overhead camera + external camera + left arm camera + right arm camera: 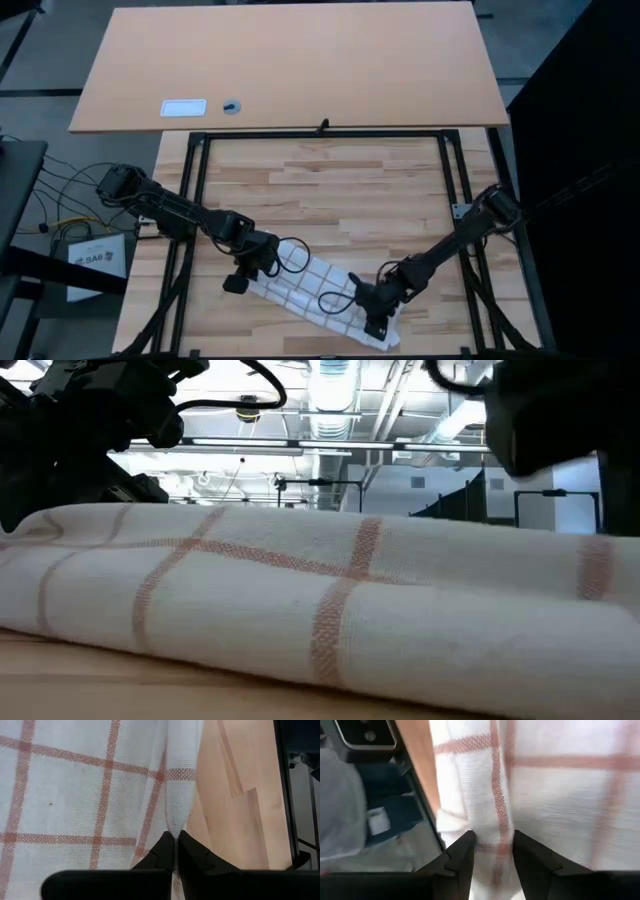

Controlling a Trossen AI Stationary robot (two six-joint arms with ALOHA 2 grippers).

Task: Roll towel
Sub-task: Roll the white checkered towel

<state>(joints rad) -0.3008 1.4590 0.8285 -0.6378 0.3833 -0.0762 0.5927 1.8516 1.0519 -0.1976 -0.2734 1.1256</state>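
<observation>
From above, the towel (pixel 318 292) lay as a long, narrow folded band slanting across the near part of the butcher-block table (pixel 330 180), its far-right end almost at the table's near edge. The left gripper (pixel 243 275) sat at the band's left end and the right gripper (pixel 379 318) at its right end, both arms reaching in from the table's sides.

In the low view, the towel (pixel 320 600) filled the width as a soft roll lying on the wood, with dark arm parts above it.

The left wrist view showed the left gripper (pixel 175 851) clenched on a pinched fold of the towel (pixel 90 795), fingers pressed together on the cloth.

In the right wrist view, the right gripper (pixel 492 852) stood partly released, its fingers (pixel 462 852) apart with the towel (pixel 550 795) edge between them, near the table's edge.
</observation>
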